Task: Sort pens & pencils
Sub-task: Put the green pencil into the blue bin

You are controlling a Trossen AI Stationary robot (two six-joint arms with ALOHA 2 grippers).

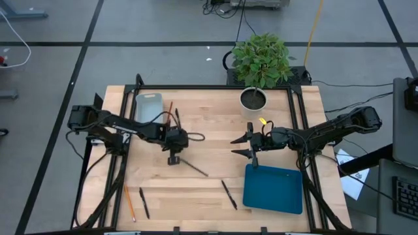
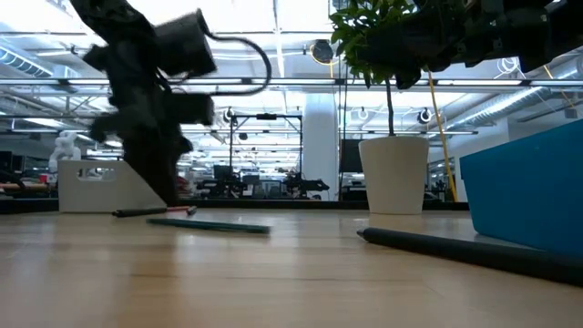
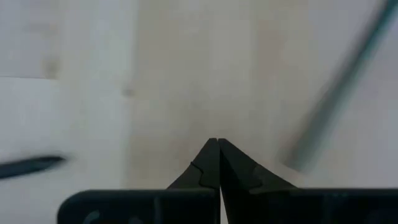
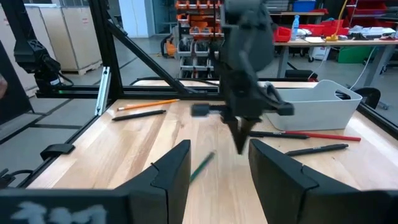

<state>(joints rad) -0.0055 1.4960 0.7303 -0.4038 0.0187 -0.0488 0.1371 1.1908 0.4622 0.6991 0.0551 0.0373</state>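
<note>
Wooden table (image 1: 209, 189), contents left to right.
Front left: orange pencil (image 1: 129, 203) beside black pen (image 1: 144, 203), apart.
Rear left: white bin (image 1: 148, 107); red pencil (image 1: 169, 112) and pen (image 1: 177, 118) just beside it.
Left gripper (image 1: 174, 158): tips pressed together, empty, above green pencil (image 1: 194, 167).
Centre front: pen (image 1: 228, 194).
Right gripper (image 1: 245, 146): fingers spread, empty, above table, near blue tray (image 1: 273, 189).
Rear: potted plant (image 1: 260, 64).

Roughly four pens (image 1: 228, 194), three pencils (image 1: 129, 203).
</note>
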